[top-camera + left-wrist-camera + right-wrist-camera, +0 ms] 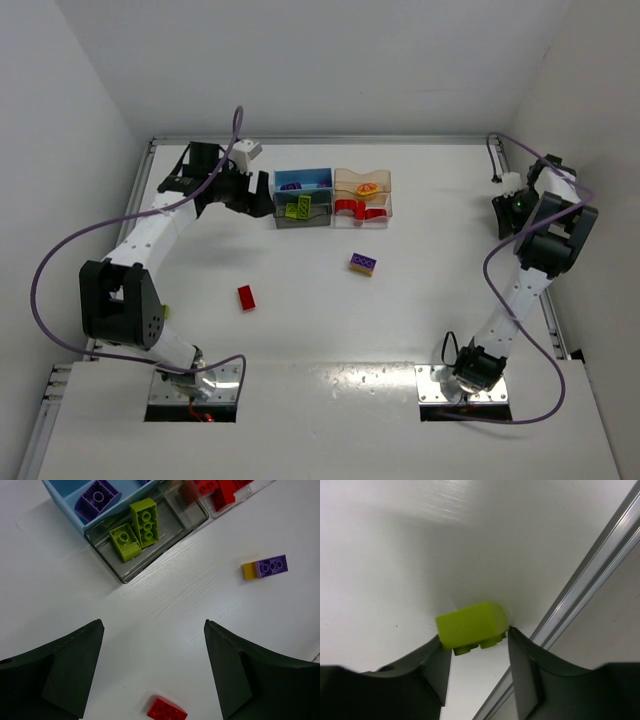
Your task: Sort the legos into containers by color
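The fingers (pixel 526 666) of the right arm were closed on a small lime green studded plastic brick (pixel 471 624), held between their tips with its studs turned toward the wrist camera. Its short side seemed to run across the gap from one finger to the other, though the very close view made this hard to judge. The brick was low over the white worktop (pixel 395 540), just beside the aluminium rail (pixel 580 595) at the right edge.

The dark grey rectangular plastic bin (pixel 302 212), where two lime green bricks (pixel 135 535) lay, stood well apart, far to the left of these fingers, as the near-left one of four joined bins. In my judgement the next move asked for a long carry leftward over open worktop.

The fingers (pixel 65 672) of the left arm were much nearer to that bin, spread wide with nothing between them. A loose red brick (pixel 246 297) and a purple and yellow clump (pixel 363 264) lay nearer to the arm bases than that path
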